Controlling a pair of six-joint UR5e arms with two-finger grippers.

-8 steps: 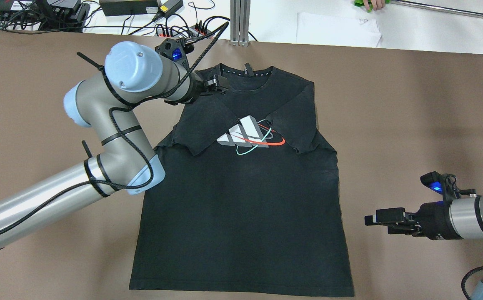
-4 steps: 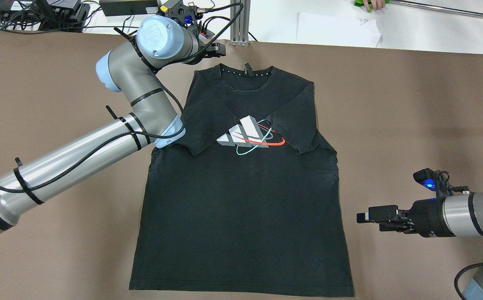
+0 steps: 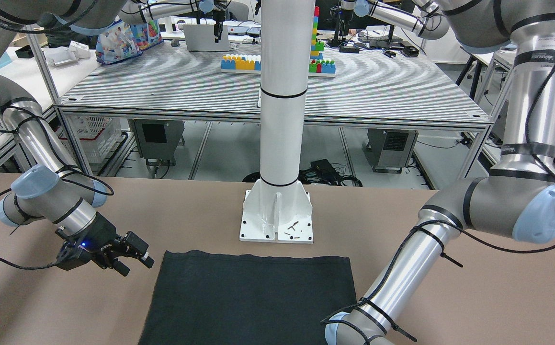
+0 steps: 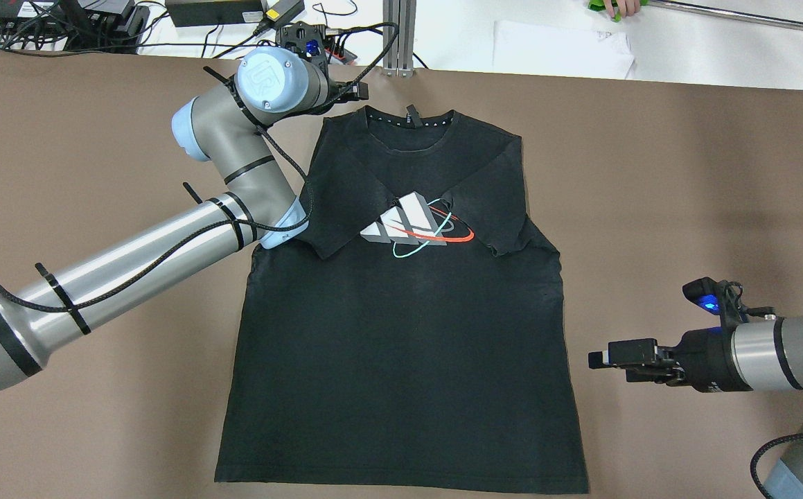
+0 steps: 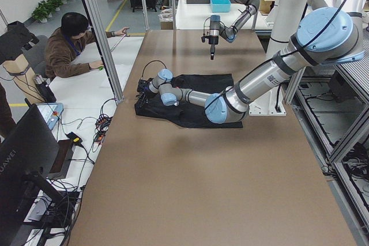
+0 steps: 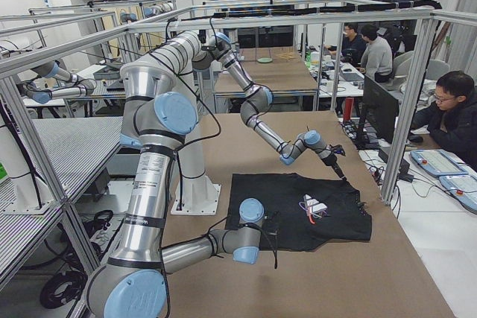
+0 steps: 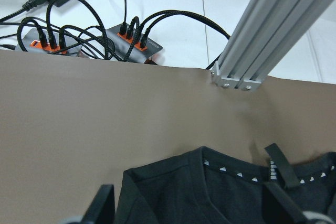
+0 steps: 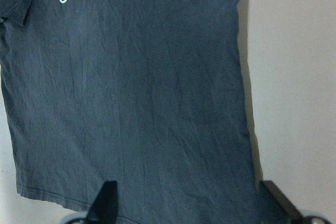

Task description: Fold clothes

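The clothes are one black T-shirt (image 4: 401, 333) lying flat on the brown table (image 4: 685, 173), chest up, with a white, red and teal logo (image 4: 415, 225). Both sleeves are folded inward over the chest. My left gripper (image 4: 358, 90) hovers open just beyond the shirt's far left shoulder; in the left wrist view its fingers (image 7: 102, 205) straddle the collar (image 7: 236, 169) from above. My right gripper (image 4: 598, 359) is open and empty, raised beside the shirt's right side edge. The right wrist view looks down on the lower body of the shirt (image 8: 131, 87).
A white pillar base (image 3: 277, 215) stands at the robot's side of the table, next to the shirt's bottom hem. Beyond the far edge are an aluminium post (image 4: 399, 34), power strips with cables (image 7: 131, 45) and white paper (image 4: 560, 48). A person (image 5: 69, 44) sits there.
My left gripper moved off the shirt's left shoulder and swung out past the collar toward the far edge. My right gripper crept left toward the shirt's side edge.
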